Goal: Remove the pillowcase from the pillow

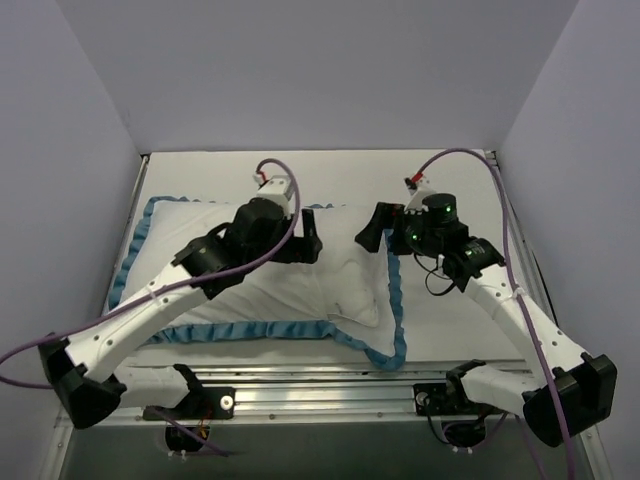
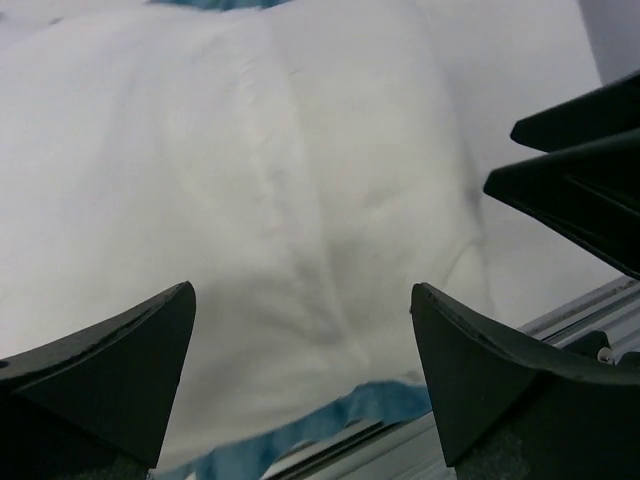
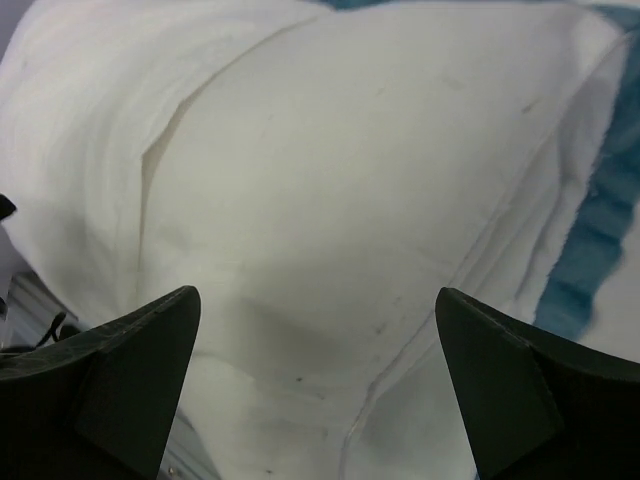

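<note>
Both pincers gaped wide, empty. Left pincer hung over pillow, a little right of middle, right pincer nearer pillowcase right edge.

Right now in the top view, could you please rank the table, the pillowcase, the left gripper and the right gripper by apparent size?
1. table
2. pillowcase
3. left gripper and right gripper: they look alike in size, so I leave them unranked.
</note>
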